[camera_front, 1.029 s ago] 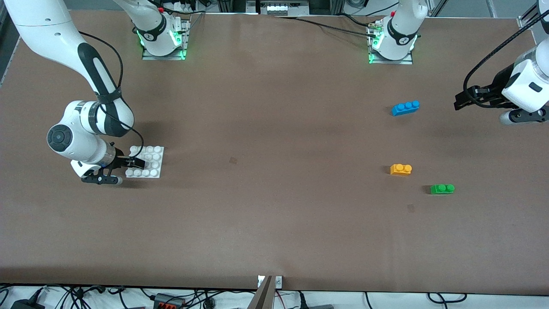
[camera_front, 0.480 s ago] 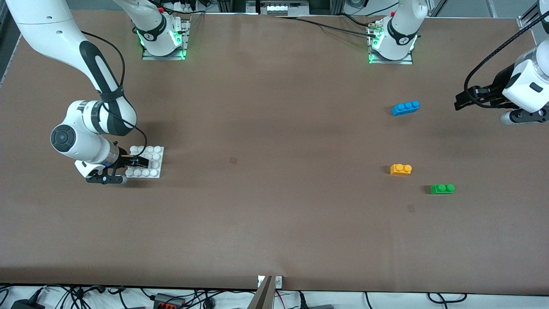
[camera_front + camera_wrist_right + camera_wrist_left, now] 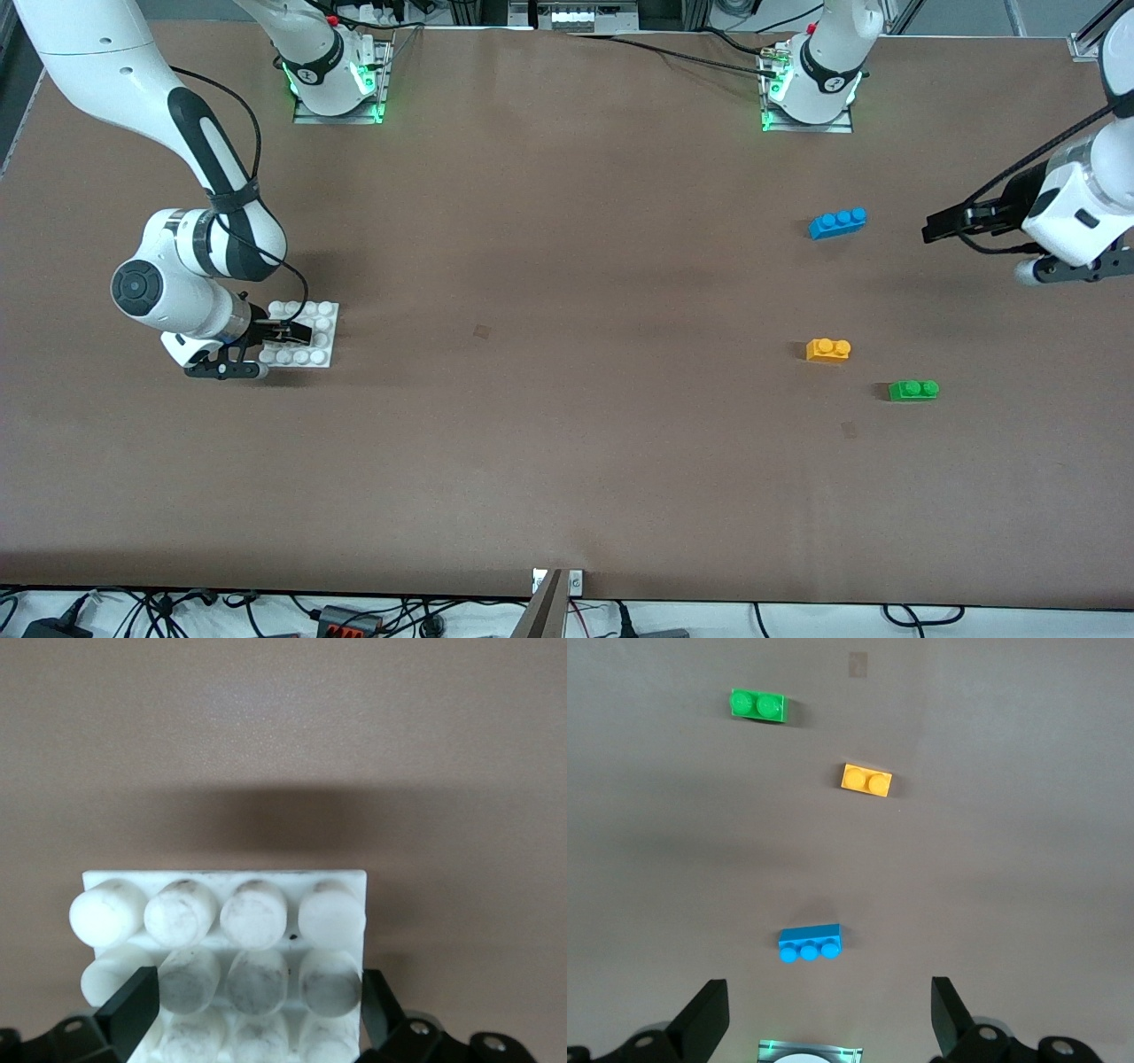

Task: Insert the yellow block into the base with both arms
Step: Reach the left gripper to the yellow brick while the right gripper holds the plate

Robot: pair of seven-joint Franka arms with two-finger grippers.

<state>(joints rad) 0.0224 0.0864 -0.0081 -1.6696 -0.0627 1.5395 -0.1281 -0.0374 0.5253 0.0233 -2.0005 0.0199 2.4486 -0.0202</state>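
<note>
Brown table [image 3: 567,354]: right pincer [image 3: 292,334] spread astride base [image 3: 312,353]; left pincer [image 3: 930,230] spread, aloft.

- The right arm [image 3: 159,133] bends down from its base to the table at its own end, wrist low and level
- The right gripper [image 3: 292,334] sits at table height, fingers [image 3: 133,1010] spread wide
- The left arm [image 3: 1076,208] hangs raised over its end of the table
- The left gripper [image 3: 937,229] is in the air, fingers [image 3: 704,1019] parted wide and empty
</note>
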